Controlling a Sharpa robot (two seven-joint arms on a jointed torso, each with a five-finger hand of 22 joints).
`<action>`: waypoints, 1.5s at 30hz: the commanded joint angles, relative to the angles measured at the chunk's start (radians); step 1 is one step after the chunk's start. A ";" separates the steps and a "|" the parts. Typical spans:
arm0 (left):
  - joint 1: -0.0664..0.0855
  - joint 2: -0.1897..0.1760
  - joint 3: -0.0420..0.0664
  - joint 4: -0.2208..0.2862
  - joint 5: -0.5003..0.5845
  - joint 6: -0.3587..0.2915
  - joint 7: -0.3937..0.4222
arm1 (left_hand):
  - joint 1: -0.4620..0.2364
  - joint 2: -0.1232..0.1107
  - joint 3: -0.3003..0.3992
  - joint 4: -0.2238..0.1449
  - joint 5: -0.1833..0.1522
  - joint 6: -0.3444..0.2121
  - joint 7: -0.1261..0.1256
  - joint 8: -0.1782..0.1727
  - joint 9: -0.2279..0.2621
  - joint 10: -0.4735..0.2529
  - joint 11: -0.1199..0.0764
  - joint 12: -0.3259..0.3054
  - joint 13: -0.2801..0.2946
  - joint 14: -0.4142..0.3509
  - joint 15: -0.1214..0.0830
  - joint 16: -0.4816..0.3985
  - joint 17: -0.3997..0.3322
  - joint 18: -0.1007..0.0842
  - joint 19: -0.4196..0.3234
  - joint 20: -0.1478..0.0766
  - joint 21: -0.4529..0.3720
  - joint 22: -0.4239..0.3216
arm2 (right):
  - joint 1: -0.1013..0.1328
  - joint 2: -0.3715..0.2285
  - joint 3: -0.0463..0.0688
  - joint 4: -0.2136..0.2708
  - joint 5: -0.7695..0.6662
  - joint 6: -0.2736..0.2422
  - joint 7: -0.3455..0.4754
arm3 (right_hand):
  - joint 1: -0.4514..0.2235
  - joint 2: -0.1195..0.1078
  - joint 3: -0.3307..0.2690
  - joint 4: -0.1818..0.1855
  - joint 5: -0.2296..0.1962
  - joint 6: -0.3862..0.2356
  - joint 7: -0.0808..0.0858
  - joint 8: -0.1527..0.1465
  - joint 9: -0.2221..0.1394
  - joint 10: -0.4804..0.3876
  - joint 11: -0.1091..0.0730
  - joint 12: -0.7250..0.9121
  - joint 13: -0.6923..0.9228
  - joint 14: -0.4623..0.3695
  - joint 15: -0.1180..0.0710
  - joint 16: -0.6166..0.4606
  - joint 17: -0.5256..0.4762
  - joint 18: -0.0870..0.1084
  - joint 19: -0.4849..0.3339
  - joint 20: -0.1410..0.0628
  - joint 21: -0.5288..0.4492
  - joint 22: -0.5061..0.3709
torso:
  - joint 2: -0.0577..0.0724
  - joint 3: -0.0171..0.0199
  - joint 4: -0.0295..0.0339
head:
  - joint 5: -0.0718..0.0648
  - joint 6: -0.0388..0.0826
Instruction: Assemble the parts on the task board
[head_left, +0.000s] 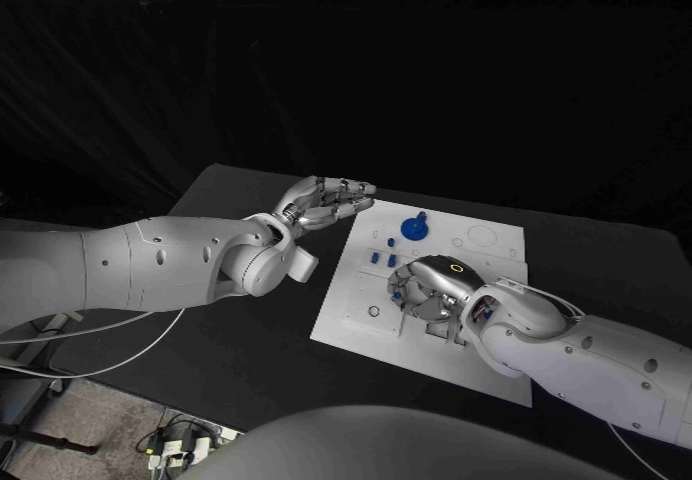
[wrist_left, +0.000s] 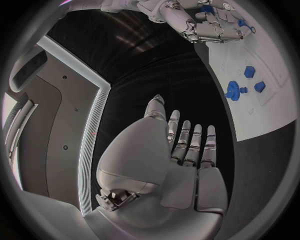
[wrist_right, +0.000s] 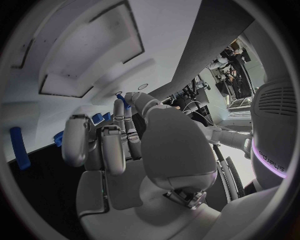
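Observation:
The white task board lies mid-table. A round blue part sits near its far edge, and small blue parts lie just in front of it. My left hand hovers at the board's far-left corner with its fingers stretched out and nothing in them. Its wrist view shows the flat palm of that left hand, the round blue part and two blue blocks. My right hand is curled down over the board's middle. A thin blue part is pinched between the fingertips of the right hand.
The black table surrounds the board, with open room to its left and front. More blue parts lie on the board beyond my right hand. Cables hang below the table's left edge.

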 joint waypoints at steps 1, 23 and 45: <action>-0.001 0.002 0.001 0.001 -0.005 0.017 0.003 | 0.010 -0.001 0.005 0.001 0.006 0.001 0.007 0.001 0.000 0.002 0.006 0.005 -0.001 0.003 0.005 0.007 0.001 0.019 0.001 0.008 0.005 -0.001 | -0.001 0.000 0.000 0.002 0.010 -0.024 0.012 | -0.004 0.006 0.004 -0.001 0.003 0.008 0.001 -0.005 0.002 0.009 0.001 -0.005 -0.002 0.020 0.007 0.001 0.105 0.006 -0.001 0.005 0.001 0.174 | 0.000 0.0001 0.0002 | 0.001 0.000; -0.002 0.007 0.001 -0.003 -0.005 0.021 -0.006 | 0.015 0.001 0.006 0.000 0.008 -0.001 0.009 0.001 0.000 0.001 0.009 0.006 -0.001 0.006 0.010 0.012 0.002 0.019 0.004 0.010 0.006 0.000 | -0.001 0.003 0.001 -0.007 0.113 0.002 0.016 | -0.008 0.009 0.003 0.001 0.004 0.013 0.003 -0.008 0.002 0.023 0.001 -0.003 -0.007 0.021 0.006 0.002 0.105 0.006 0.000 0.006 0.003 0.174 | 0.000 -0.0001 -0.0006 | 0.000 0.000; -0.003 0.012 0.001 -0.007 -0.006 0.027 -0.013 | 0.020 0.003 0.006 0.000 0.009 -0.002 0.010 0.001 0.000 0.001 0.010 0.007 -0.001 0.008 0.012 0.013 0.001 0.019 0.013 0.014 0.008 0.011 | -0.009 0.008 0.001 -0.016 0.122 0.013 0.023 | -0.008 0.009 0.004 0.000 0.005 0.012 0.003 -0.010 0.002 0.024 0.002 -0.005 -0.009 0.018 0.007 -0.001 0.100 0.007 -0.004 0.006 -0.001 0.173 | 0.000 -0.0002 -0.0003 | 0.006 0.000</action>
